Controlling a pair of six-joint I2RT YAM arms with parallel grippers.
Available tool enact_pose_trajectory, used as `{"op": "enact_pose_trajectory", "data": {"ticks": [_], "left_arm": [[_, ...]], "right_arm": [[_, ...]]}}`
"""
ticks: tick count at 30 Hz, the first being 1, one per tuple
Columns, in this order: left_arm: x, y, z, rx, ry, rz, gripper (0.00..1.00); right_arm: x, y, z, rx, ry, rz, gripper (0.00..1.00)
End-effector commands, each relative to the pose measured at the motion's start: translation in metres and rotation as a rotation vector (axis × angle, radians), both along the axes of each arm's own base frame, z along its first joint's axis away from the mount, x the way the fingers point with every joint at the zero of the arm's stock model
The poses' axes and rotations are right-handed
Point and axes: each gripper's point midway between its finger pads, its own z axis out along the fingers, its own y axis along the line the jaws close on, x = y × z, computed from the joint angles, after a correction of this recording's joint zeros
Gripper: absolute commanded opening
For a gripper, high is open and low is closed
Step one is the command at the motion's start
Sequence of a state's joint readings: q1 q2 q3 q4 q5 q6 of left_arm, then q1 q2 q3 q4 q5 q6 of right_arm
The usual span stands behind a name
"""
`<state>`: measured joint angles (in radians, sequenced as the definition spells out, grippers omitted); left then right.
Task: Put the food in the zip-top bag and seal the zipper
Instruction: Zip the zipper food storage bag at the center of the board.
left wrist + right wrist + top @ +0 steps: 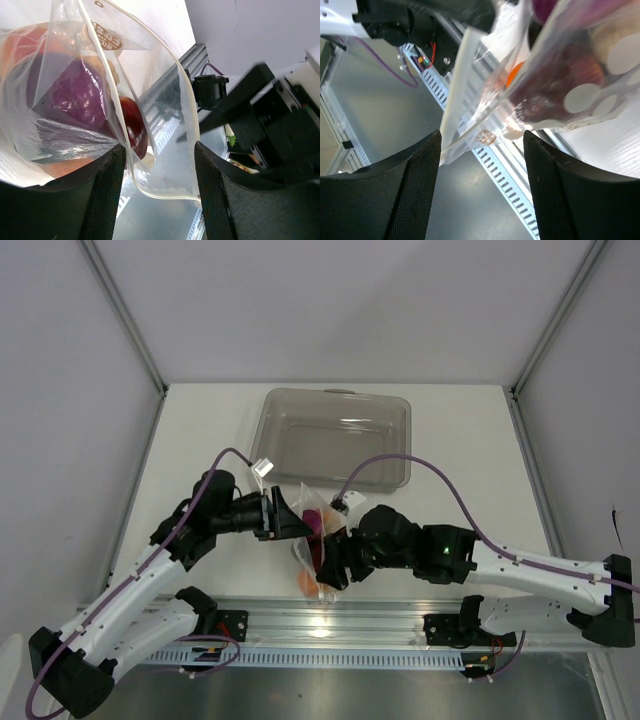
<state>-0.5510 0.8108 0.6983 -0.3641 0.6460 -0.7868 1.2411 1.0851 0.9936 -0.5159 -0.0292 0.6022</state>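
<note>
Bag (313, 540): sitting between the two claws, near the front of the table, in front of the tray and apart from it; looking clear and crinkly.
Food: lying inside the bag, all bunched up together.
Purple ball (75, 95): pressing against the clear side of the bag, seen in the left wrist view.
Dark red fruit (134, 127): sitting just beside the purple ball, low down and close to one finger.
Orange (307, 583): showing at the end of the bag nearest the rail.
Bumpy dark red bunch (550, 82): lying right beside the orange, behind white dots printed on the bag.
Clear rim (184, 115): curving down through the gap in the left claw and looping round, not lying flat.
Left claw (293, 523): reaching in from the left side of the bag; fingers (107, 200) standing apart, not pressed together, with thin bag plastic hanging in the gap.
Right claw (332, 565): reaching in from the right side, close to the orange end; fingers (415, 200) also standing apart, with a corner of the bag poking into the gap.
Table (200, 440): looking white, holding the bag and the tray.
Tray (300, 398): sitting at the back of the table, looking grey and see-through.
Rail (330, 625): running along the front edge, just below the bag.
Purple cables (455, 495): looping up over both arms.
</note>
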Motion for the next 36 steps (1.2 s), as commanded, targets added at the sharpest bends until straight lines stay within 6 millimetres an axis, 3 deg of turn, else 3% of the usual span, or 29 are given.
{"op": "enact_pose_trajectory", "data": {"ticks": [1,11,18,20,22,25,30,36], "left_arm": [[0.005,-0.003,0.020,-0.025,-0.025,0.019,0.59],[0.005,-0.002,0.018,-0.018,-0.023,0.026,0.59],[0.007,-0.002,0.017,-0.010,-0.016,0.043,0.59],[0.007,-0.002,0.016,-0.010,-0.014,0.044,0.59],[0.007,-0.001,0.016,-0.010,-0.015,0.047,0.59],[0.008,-0.001,0.017,-0.007,-0.020,0.051,0.59],[0.007,0.001,0.017,0.001,-0.026,0.050,0.60],[0.015,0.015,0.024,0.055,-0.129,0.115,0.61]], "right_arm": [[-0.003,0.005,0.019,0.011,-0.047,-0.023,0.68],[-0.020,0.017,0.014,-0.083,-0.087,-0.033,0.65],[-0.018,0.030,-0.008,-0.255,-0.137,-0.104,0.59],[-0.011,0.024,-0.011,-0.313,-0.172,-0.151,0.56],[-0.007,0.016,-0.020,-0.391,-0.208,-0.196,0.50],[-0.007,0.011,-0.018,-0.433,-0.238,-0.227,0.42],[-0.003,0.002,-0.009,-0.444,-0.290,-0.272,0.15],[-0.002,-0.012,0.010,-0.420,-0.342,-0.227,0.01]]}}
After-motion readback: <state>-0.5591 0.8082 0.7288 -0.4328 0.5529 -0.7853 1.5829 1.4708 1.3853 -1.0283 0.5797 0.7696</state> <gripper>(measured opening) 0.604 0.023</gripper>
